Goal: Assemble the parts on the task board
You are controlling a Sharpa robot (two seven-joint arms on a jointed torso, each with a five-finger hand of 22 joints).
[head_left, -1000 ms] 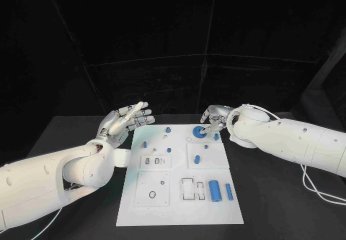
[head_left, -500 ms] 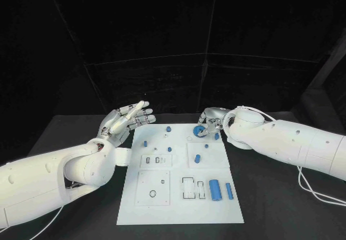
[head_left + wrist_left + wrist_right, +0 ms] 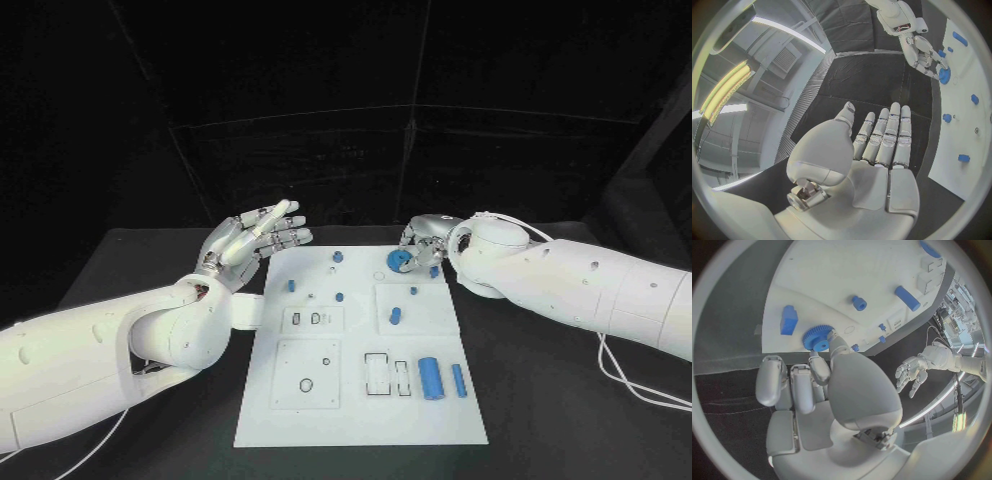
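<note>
The white task board (image 3: 361, 410) lies in the middle of the black table. At its far right corner sits a blue gear (image 3: 397, 261), also seen as a toothed disc (image 3: 816, 338). My right hand (image 3: 427, 236) is curled over it, thumb and a finger pinching its rim. The left wrist view shows that hand (image 3: 921, 50) bent down onto the gear (image 3: 944, 76). My left hand (image 3: 257, 238) hovers beside the board's far left corner, fingers straight and apart, holding nothing. Two blue cylinders (image 3: 430, 379) lie on the near right of the board.
Small blue pegs (image 3: 290, 287) and a blue oblong piece (image 3: 394, 318) stand on the far half of the board. A blue block (image 3: 788, 320) sits close to the gear. Empty slots (image 3: 375, 376) and a round hole (image 3: 306, 386) mark the near half. Black table surrounds the board.
My right hand has drawn in slightly and curled tighter over the blue gear, which stayed in place on the board. The left hand has stayed in place.
</note>
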